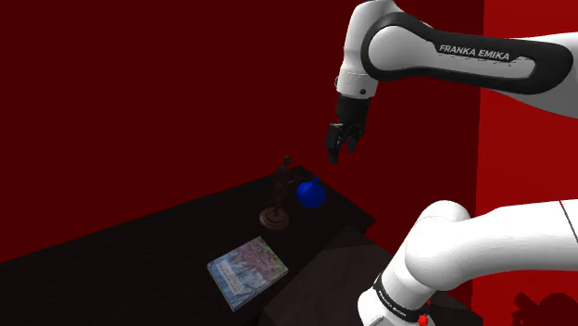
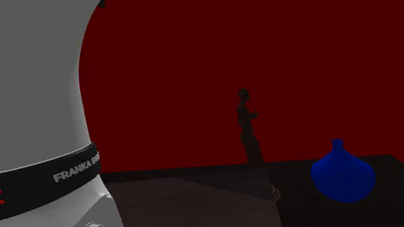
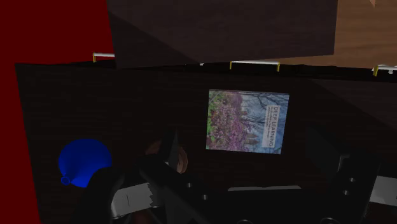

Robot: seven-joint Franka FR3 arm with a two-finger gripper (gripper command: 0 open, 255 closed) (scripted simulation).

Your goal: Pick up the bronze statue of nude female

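statue (image 1: pixel 281 192) upright on round base, long axis vertical, beside blue vase (image 1: pixel 311 194)

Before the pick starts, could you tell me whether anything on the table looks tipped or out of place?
Nothing stands out: the statue stands upright on its base, the blue vase sits upright beside it, and the book lies flat.

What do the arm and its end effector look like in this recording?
The arm has rounded white shells with dark joints and white FRANKA EMIKA lettering on a dark panel. A black band with a red mark rings one link. The end effector is black with light grey parts and two-fingered.
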